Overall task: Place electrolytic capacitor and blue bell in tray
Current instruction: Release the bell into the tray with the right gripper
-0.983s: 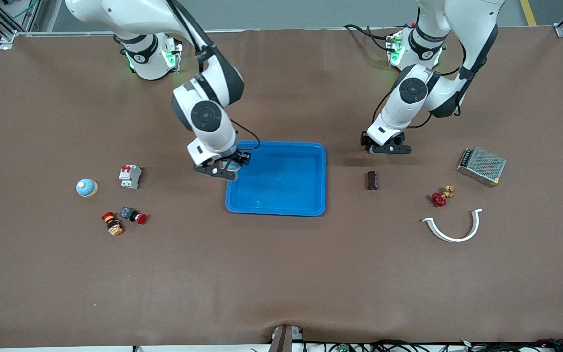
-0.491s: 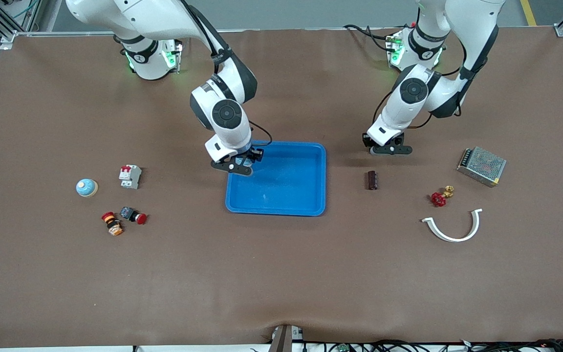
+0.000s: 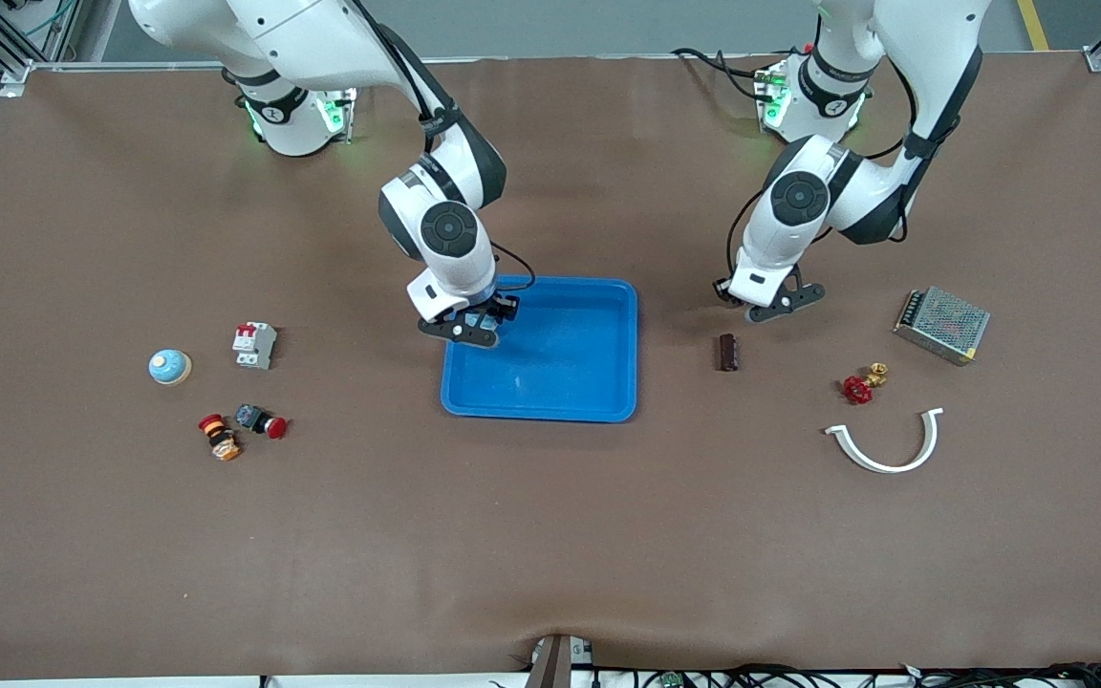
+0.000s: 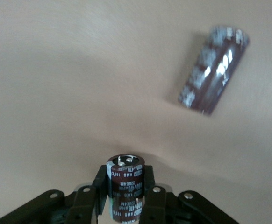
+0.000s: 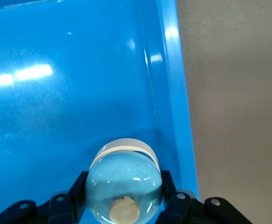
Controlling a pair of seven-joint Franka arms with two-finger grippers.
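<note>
Brown matting covers the table [image 3: 550, 535], on which loose parts lie in two groups with the tray [image 3: 560, 387] between them.

Toward the right arm's end lie four items: a second blue bell [image 3: 169, 366], a white circuit breaker [image 3: 253, 345], a black push-button with a red cap [image 3: 260, 420] and an orange-and-red button [image 3: 219, 436] just beside it. Toward the left arm's end lie four items: a second capacitor [image 3: 728, 352] lying on its side, a red-handled brass valve [image 3: 863, 384], a white curved clip [image 3: 887, 444] and a metal mesh power supply [image 3: 941, 325]. None of them lies between either gripper and the tray.

Count: two capacitors, two blue bells, one tray.

The tray's floor is bare; nothing rests on it.

The right gripper [image 5: 125, 198] hangs over the tray, just inside the rim at the right arm's end. Its jaws are clamped on the blue bell [image 5: 124, 184], whose white knob faces the wrist camera.

The left gripper [image 4: 125, 196] is over the bare mat between the tray and the power supply, above the lying capacitor. Its jaws are closed narrowly on the electrolytic capacitor [image 4: 125, 186], a dark maroon cylinder held upright with its top end showing. The lying capacitor [image 4: 214, 69] is well apart from the held one.
</note>
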